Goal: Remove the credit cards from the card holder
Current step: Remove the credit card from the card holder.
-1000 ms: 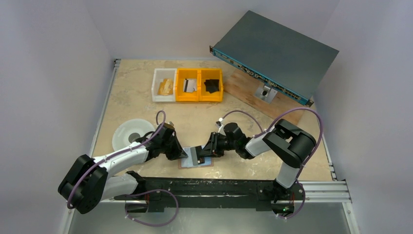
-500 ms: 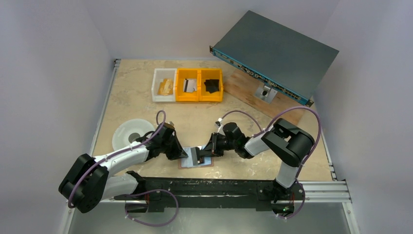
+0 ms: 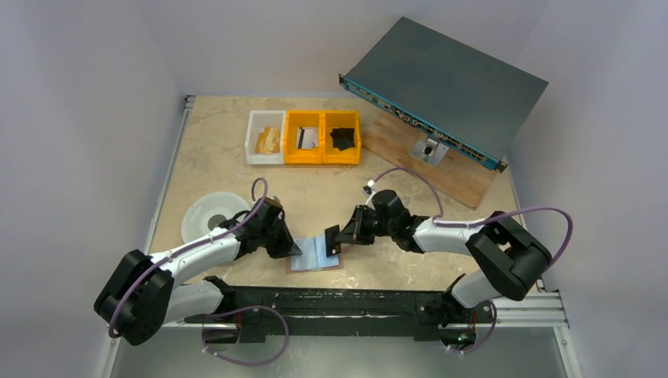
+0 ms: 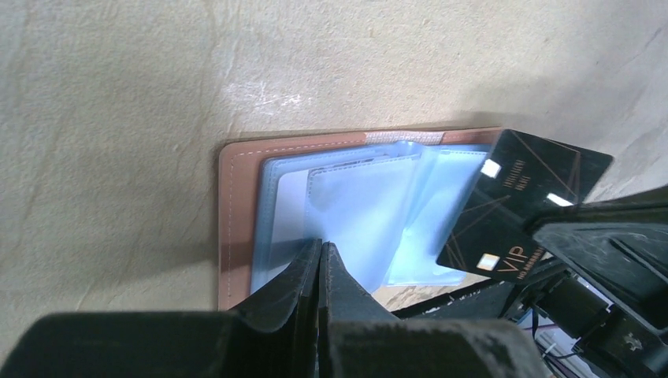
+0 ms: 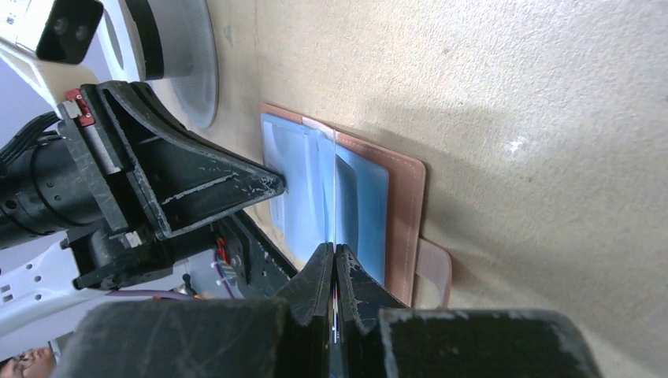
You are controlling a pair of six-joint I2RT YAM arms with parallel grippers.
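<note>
The card holder [image 3: 311, 260], a pinkish-tan wallet, lies open near the table's front edge, pale blue sleeves up. It also shows in the left wrist view [image 4: 236, 205] and the right wrist view [image 5: 406, 213]. My left gripper [image 3: 298, 250] is shut, and its tip [image 4: 320, 246] presses on the sleeves at the wallet's left. My right gripper [image 3: 340, 238] is shut on a black card [image 3: 332, 239] with gold "VIP" lettering [image 4: 524, 205]. It holds the card on edge just above the wallet's right half, clear of the sleeves. In the right wrist view [image 5: 335, 250] the card shows only as a thin edge [image 5: 335, 197]. No blue-silver or gold card shows in the wallet.
A white bin [image 3: 265, 137] and two yellow bins [image 3: 303, 137] stand at the back centre. A white round dish [image 3: 211, 214] lies left of the left arm. A grey rack unit [image 3: 445, 83] rests on a wooden board [image 3: 453, 177] at the back right.
My right gripper has shut on the black card and lifted it a little. The right arm's elbow swung right. The left gripper has stayed put.
</note>
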